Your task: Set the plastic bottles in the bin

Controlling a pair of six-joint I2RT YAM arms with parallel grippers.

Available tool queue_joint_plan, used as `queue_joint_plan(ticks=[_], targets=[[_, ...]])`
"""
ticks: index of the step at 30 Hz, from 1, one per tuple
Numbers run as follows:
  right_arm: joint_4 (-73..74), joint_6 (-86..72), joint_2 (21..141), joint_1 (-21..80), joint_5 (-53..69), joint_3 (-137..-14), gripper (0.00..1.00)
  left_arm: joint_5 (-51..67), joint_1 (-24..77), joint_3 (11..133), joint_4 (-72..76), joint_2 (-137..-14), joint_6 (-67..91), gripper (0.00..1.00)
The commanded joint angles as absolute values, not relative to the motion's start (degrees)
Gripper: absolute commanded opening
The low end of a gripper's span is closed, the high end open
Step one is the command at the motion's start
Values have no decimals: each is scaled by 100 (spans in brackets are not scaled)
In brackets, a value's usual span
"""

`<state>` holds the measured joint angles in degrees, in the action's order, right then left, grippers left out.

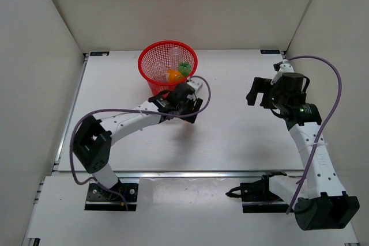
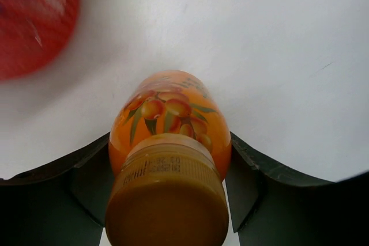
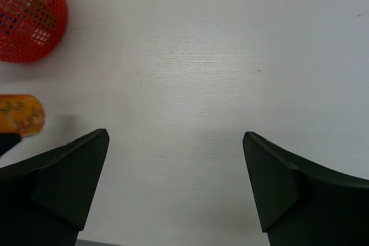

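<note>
My left gripper is shut on an orange bottle with a fruit label, its tan cap towards the camera. The gripper sits just in front of the red mesh bin. In the top view the held bottle is hidden under the gripper. Its end shows at the left edge of the right wrist view. Inside the bin lie another orange bottle, a green one and a clear one. My right gripper is open and empty, over bare table at the right.
The bin shows blurred at the top left of the left wrist view and at the top left of the right wrist view. White walls enclose the table on three sides. A purple cable loops over each arm.
</note>
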<state>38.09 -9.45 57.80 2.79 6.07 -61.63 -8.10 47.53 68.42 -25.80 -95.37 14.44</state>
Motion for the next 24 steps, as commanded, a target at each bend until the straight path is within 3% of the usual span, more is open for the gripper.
queue_joint_plan(ticks=[1, 9, 14, 17, 19, 24], targets=[[3718, -923, 5581, 106, 440, -6065, 99, -809, 4746, 7864, -2558, -8518, 1468, 55], [3841, -844, 5607, -220, 71, -5626, 99, -1836, 3745, 9587, -2698, -8726, 1178, 57], [3841, -888, 5678, -229, 106, -5467, 99, -1513, 2639, 9730, -2620, -9298, 1371, 58], [3858, -888, 5634, -176, 97, -5405, 99, -1520, 2487, 9870, -2681, -9571, 1354, 69], [3858, -870, 5651, -202, 53, -5388, 99, -1704, 2557, 9870, -2628, -9624, 1179, 99], [4025, -809, 5687, -343, 175, -5528, 99, -1732, 2391, 10432, -3129, -9573, 1248, 99]])
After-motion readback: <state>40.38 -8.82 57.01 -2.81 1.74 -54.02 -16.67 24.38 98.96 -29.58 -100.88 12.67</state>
